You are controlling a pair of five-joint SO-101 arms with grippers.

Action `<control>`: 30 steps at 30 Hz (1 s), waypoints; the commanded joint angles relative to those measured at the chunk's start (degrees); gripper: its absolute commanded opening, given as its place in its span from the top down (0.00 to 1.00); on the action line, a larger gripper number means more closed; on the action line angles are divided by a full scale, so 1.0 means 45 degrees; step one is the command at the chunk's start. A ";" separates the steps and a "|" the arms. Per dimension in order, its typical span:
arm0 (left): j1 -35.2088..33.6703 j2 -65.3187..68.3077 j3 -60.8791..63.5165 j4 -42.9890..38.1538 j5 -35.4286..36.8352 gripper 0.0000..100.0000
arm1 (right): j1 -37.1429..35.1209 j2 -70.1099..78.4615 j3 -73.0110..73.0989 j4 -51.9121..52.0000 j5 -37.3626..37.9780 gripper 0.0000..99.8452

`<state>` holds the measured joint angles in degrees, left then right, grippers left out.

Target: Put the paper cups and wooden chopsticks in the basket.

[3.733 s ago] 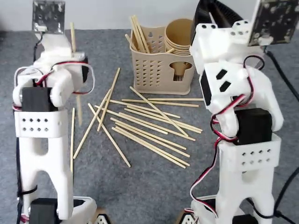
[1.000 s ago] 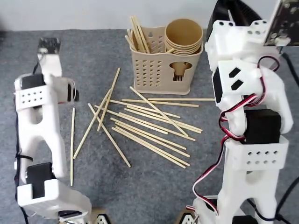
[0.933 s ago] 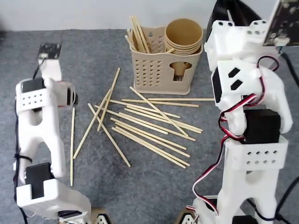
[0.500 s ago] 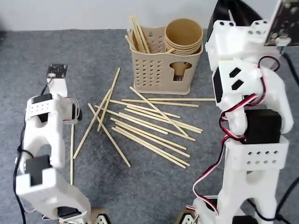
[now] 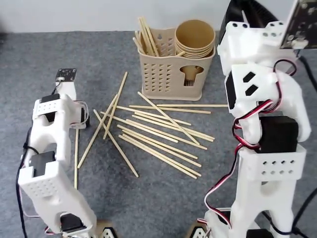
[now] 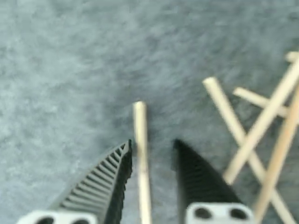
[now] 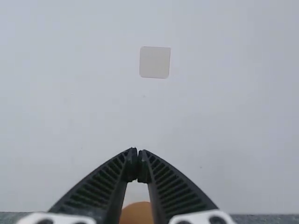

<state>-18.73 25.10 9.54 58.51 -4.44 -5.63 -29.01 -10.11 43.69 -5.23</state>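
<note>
The tan slotted basket (image 5: 171, 74) stands at the back of the table with stacked paper cups (image 5: 195, 37) and a few chopsticks (image 5: 146, 32) in it. Several wooden chopsticks (image 5: 158, 134) lie scattered in front of it. One chopstick (image 5: 76, 153) lies apart at the left. My left gripper (image 6: 153, 144) is open and low over the far end of that chopstick (image 6: 138, 121), one finger on each side. My right gripper (image 7: 138, 153) is shut on nothing, raised toward the white wall, with a cup's rim (image 7: 138, 212) just under it.
Grey carpet-like cloth (image 5: 109, 54) covers the table. The right arm (image 5: 257, 99) stands upright right of the basket. More chopsticks (image 6: 261, 126) cross beside my left gripper. A pale square (image 7: 155, 62) is on the wall.
The left arm has folded down from its raised pose, bringing its gripper to the table over the lone chopstick at the left. The right arm has kept still over the last second.
</note>
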 commanded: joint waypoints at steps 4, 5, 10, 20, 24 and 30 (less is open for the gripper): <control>-0.0137 0.0098 -0.0674 0.0020 0.0137 0.99 | 0.0010 -0.0322 -0.0742 -0.0166 0.0156 0.98; -0.0137 0.0098 -0.0674 0.0156 0.0137 0.99 | 0.0010 -0.0322 -0.0742 -0.0166 0.0156 0.98; 0.0313 -0.0488 -0.1221 0.1211 0.0254 0.99 | 0.0010 -0.0342 -0.0742 -0.0166 0.0156 0.98; 0.1524 -0.4435 -0.3761 0.3165 0.1309 0.99 | 0.0010 -0.0400 -0.0742 -0.0166 0.0156 0.98; 0.2071 -0.5490 -0.4835 0.3145 0.1368 0.99 | 0.0010 -0.0420 -0.0742 -0.0166 0.0156 0.98; 0.3048 -0.6076 -0.7219 0.3087 0.2579 0.99 | 0.0029 -0.0420 -0.0742 -0.0166 0.0156 0.98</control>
<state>-7.21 1.71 -15.60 72.40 4.44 -5.63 -29.01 -10.11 43.69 -5.23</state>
